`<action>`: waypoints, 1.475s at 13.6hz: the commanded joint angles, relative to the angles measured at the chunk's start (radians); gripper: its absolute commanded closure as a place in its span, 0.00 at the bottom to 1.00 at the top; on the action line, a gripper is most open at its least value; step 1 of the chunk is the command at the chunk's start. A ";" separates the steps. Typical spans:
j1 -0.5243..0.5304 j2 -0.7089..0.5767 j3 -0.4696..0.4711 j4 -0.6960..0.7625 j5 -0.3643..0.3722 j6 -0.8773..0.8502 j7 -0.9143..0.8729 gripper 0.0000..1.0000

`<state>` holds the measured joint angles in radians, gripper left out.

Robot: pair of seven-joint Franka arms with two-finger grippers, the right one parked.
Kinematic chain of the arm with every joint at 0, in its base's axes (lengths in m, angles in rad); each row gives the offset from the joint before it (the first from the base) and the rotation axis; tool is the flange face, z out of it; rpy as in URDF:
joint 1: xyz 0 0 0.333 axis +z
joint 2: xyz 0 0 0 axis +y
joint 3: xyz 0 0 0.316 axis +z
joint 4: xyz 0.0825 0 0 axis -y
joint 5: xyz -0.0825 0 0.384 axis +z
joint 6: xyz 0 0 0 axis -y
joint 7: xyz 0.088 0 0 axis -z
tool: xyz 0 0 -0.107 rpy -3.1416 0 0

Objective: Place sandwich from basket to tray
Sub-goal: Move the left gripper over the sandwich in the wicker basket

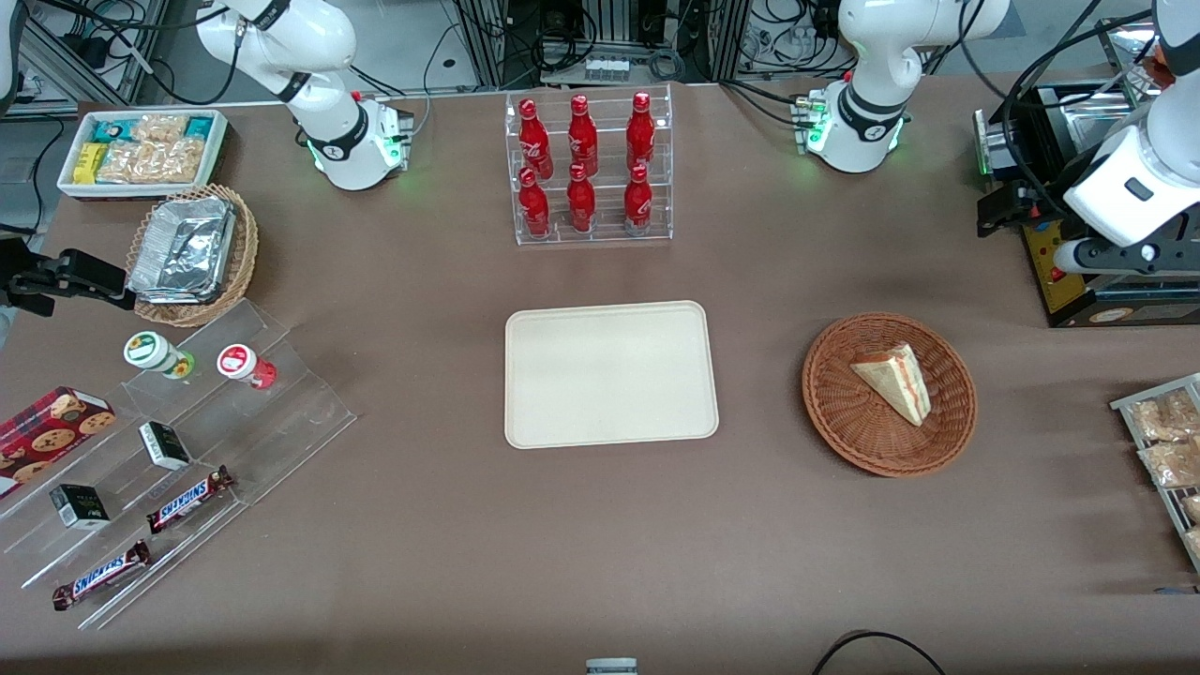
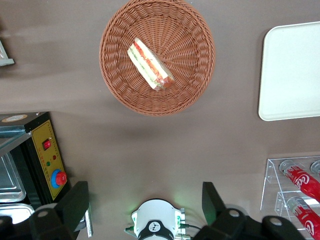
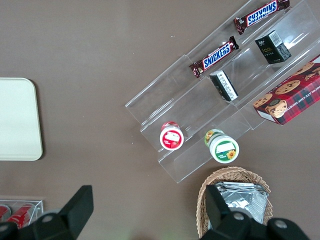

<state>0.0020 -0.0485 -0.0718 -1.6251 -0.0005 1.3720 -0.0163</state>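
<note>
From my station I see the sandwich lying in the round reddish-brown basket, a pale wedge with its red, orange and green filling along one cut edge. The basket sits on the brown counter toward the working arm's end, well apart from the tray, which lies flat in the middle of the counter with nothing on it.

My gripper is raised well above the counter, not over the basket but off to the side of it, toward the left arm's own base. Through the wrist camera I look down past two dark fingers that are spread wide with nothing between them; the basket and the sandwich show below, along with one end of the tray. In the front view the arm comes in at the working arm's edge of the frame, above a black box with a yellow panel.

Farther from the front camera than the tray stands a clear rack of red bottles. At the parked arm's end I see a tan basket of foil containers, a white bin of snacks and a clear stepped stand with chocolate bars.
</note>
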 commanded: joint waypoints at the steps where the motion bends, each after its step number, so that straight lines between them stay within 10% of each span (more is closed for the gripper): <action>1: 0.001 -0.036 0.003 -0.042 0.008 0.032 -0.002 0.00; 10: 0.012 -0.013 0.007 -0.355 0.017 0.375 -0.028 0.00; 20: 0.010 0.107 0.004 -0.530 0.022 0.717 -0.462 0.00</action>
<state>0.0162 0.0366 -0.0602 -2.1457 0.0013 2.0516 -0.3584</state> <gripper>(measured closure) 0.000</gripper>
